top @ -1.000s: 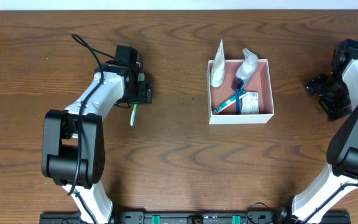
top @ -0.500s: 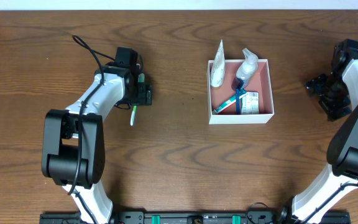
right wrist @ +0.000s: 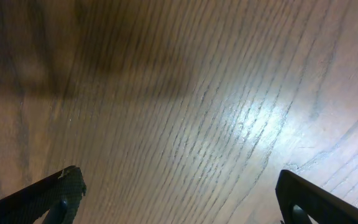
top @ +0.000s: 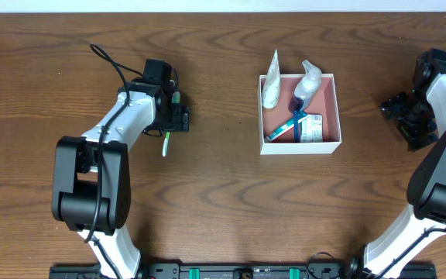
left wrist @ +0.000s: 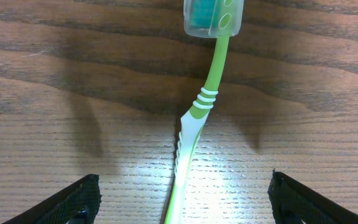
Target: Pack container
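The container (top: 328, 98), a square shallow box with white walls and a dusty-pink inside, sits right of the bench's middle and nearer the far edge than the near one. A white tube (top: 271, 84) leans over its far-left corner, and what looks like a small clear bottle (top: 309, 79) leans over its far wall. A blue toothbrush (top: 288, 129) lies slantwise on the floor of the box beside a green-and-white packet (top: 311, 129) near its right wall. Well apart from it, toward the far-left part of the wooden table (top: 215, 205), a green-and-white toothbrush (left wrist: 196, 121) lies flat on the wood with its handle pointing at the near edge and its head under a clear cap (left wrist: 212, 15) with teal showing through. The left gripper (left wrist: 185, 198) hangs over this handle with its fingers (left wrist: 82, 196) spread wide, one on each side, and both clear of it. The wrist view does not show whether the tips touch the wood. The right gripper (right wrist: 179, 194) is at the right edge of the bench, its fingers (right wrist: 64, 186) also wide apart and holding nothing, with only bare wood grain beneath them.
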You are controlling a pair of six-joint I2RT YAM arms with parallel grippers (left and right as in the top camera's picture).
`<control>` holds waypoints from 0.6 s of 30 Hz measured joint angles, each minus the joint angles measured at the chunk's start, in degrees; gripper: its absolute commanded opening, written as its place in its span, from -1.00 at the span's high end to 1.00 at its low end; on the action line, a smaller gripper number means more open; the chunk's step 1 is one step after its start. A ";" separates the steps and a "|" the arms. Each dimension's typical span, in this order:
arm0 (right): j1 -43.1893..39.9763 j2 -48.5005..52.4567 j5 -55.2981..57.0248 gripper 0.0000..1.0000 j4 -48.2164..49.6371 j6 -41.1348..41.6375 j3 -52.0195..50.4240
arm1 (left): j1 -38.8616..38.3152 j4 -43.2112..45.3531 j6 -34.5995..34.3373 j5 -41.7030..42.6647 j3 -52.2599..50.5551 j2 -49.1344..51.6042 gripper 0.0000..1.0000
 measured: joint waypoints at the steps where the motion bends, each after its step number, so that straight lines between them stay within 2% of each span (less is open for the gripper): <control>1: 0.00 0.00 0.02 -0.98 0.00 0.00 0.00 | 0.00 0.00 0.00 0.02 0.00 0.00 -0.74; 18: 0.00 0.00 0.00 -0.99 0.00 0.02 0.00 | -0.02 0.79 0.00 0.02 -1.51 0.00 -0.74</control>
